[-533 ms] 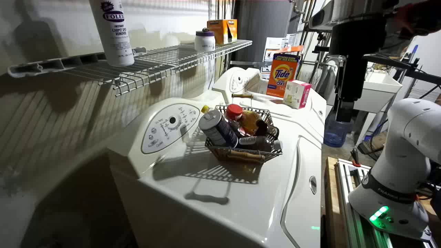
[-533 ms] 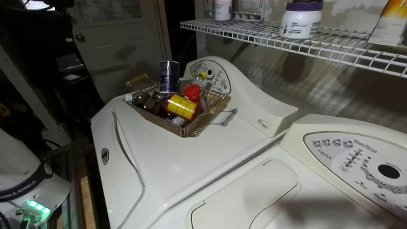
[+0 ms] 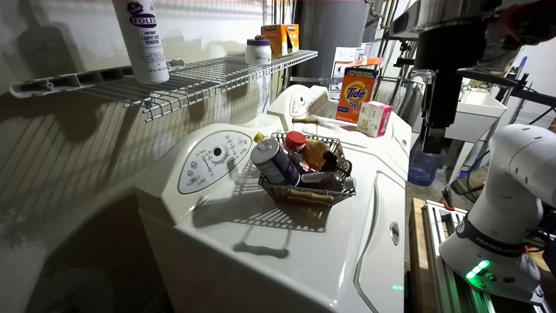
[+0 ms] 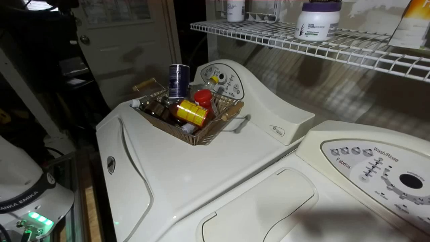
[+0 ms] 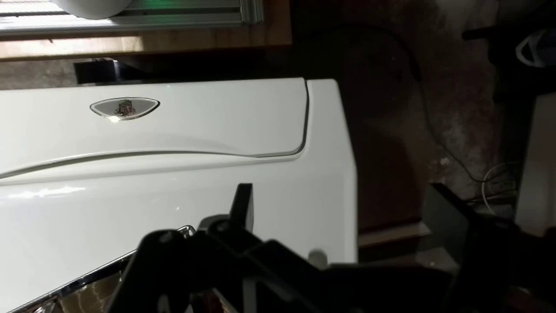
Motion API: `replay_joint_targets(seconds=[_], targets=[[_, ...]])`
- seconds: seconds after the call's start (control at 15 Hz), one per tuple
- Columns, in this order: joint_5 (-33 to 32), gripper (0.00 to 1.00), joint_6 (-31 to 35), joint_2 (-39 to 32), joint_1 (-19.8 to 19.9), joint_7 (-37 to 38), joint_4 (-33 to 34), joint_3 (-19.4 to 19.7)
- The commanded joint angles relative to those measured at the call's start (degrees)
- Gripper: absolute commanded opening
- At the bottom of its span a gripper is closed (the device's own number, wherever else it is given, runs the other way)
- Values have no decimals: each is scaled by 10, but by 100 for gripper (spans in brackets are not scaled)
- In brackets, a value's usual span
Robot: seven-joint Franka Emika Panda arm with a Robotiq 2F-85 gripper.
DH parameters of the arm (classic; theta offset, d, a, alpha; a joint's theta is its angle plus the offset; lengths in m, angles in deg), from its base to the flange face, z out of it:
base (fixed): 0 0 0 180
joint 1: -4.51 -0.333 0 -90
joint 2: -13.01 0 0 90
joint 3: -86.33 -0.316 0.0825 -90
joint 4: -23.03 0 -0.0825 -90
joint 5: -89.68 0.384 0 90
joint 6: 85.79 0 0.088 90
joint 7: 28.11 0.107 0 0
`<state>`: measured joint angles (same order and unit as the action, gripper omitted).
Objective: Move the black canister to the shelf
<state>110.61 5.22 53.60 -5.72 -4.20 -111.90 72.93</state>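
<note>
The black canister (image 3: 274,164) is a dark navy-black cylinder with a pale lid and printed label. It leans in the wire basket (image 3: 278,193) on the white machine, and shows near upright in an exterior view (image 4: 179,81). The white wire shelf (image 3: 217,82) runs along the wall above; it also shows in an exterior view (image 4: 278,32). My gripper (image 3: 433,141) hangs high, away from canister and shelf, pointing down. In the wrist view my gripper (image 5: 342,187) has its fingers wide apart with nothing between them, over the machine's edge. The canister is not visible there.
The basket also holds several bottles, one with a red cap (image 3: 296,140). A Folex bottle (image 3: 147,52), a white jar (image 3: 258,53) and an orange box (image 3: 278,40) stand on the shelf. A Tide box (image 3: 355,93) and a pink-white box (image 3: 372,118) stand behind the basket.
</note>
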Motion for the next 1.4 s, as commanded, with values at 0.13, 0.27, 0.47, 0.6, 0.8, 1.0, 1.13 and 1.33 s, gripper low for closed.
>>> replay_joint_targets(seconds=[0.13, 0.27, 0.47, 0.6, 0.8, 1.0, 1.13, 1.33], targets=[[-38, 100, -5, -63, 44, -57, 41, 18], [-82, 100, 15, -98, 55, -102, 63, 21], [-149, 100, 56, -159, 52, -164, 103, 21], [-180, 100, 93, -196, 45, -198, 127, 21], [-208, 100, 149, -239, 35, -234, 157, 21], [-195, 100, 158, -230, 31, -224, 141, 28], [-197, 100, 162, -246, 30, -228, 153, 28], [-194, 100, 185, -246, 29, -245, 144, 32]])
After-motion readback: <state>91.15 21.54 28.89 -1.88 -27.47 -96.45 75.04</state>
